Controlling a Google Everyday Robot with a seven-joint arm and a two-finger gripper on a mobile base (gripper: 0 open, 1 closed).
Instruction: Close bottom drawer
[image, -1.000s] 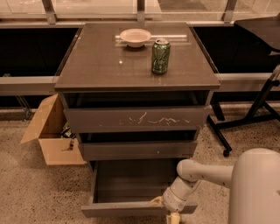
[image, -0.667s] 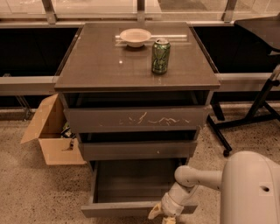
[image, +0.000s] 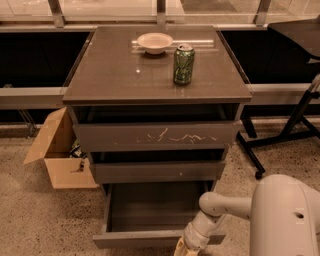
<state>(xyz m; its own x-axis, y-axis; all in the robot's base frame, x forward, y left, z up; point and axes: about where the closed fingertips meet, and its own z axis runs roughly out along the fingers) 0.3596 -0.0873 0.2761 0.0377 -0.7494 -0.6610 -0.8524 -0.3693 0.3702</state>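
Note:
The bottom drawer (image: 145, 239) of the grey cabinet (image: 155, 75) is pulled far out, and its empty inside (image: 155, 205) shows. Its plain dark-grey front runs along the bottom of the camera view. My gripper (image: 183, 248) is at the drawer front's right part, at the very bottom edge of the view and partly cut off. It is in front of the drawer front and looks to be against it. My white arm (image: 215, 215) reaches to it from the right.
The top drawer (image: 155, 136), with white scratches, and the middle drawer (image: 157, 171) both stand slightly out. A green can (image: 183, 64) and a white bowl (image: 155, 42) sit on the cabinet top. An open cardboard box (image: 57, 150) stands on the floor to the left. A black stand leg (image: 295, 125) is on the right.
My gripper has moved down and to the left along the bottom drawer's front, toward the bottom edge of the view. The drawer has not visibly moved.

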